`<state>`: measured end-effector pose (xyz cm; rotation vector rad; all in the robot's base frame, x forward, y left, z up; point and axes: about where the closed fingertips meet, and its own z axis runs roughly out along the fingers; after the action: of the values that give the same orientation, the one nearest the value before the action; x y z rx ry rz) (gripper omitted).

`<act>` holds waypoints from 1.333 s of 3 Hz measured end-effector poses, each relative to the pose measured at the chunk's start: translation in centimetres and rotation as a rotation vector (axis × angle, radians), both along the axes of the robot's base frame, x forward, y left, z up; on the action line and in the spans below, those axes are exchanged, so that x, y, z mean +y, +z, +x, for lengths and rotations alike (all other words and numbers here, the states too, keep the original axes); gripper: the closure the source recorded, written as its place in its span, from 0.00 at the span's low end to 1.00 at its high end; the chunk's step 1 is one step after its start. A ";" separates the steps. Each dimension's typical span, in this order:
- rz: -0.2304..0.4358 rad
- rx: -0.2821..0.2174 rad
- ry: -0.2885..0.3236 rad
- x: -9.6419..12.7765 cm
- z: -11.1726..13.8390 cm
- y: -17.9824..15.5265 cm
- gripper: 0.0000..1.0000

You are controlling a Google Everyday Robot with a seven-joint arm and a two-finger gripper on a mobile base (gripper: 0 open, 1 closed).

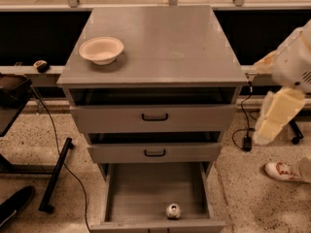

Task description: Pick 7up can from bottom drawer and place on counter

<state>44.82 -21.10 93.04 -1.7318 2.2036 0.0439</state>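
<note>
Gripper (274, 118) seemingly hanging downward beside cabinet (155, 116), grip state unclear, 7up can (173, 210) in open bottom drawer (146, 188)

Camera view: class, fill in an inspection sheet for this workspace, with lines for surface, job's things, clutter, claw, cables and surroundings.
Surface: counter, grey and flat, with a bowl near its left edge.
Job's things: 7up can sits in the open bottom drawer, close to its front wall; not yet on the counter.
Clutter: the bowl; nothing seen inside it.
Claw: claw hangs right of the counter, above its top, apart from the can.
Cables: black cable on the floor at left; second cable at right.
Surroundings: speckled floor; white shoe right, dark shoe bottom left.
</note>
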 end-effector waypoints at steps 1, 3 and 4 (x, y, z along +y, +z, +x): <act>0.260 0.074 0.060 1.1 -0.4 -11.9 0.00; 0.374 0.040 0.051 1.3 0.5 -13.5 0.00; 0.713 -0.004 0.069 2.6 0.4 -20.7 0.00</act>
<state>45.22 -18.48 72.35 -1.3793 1.7935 0.7424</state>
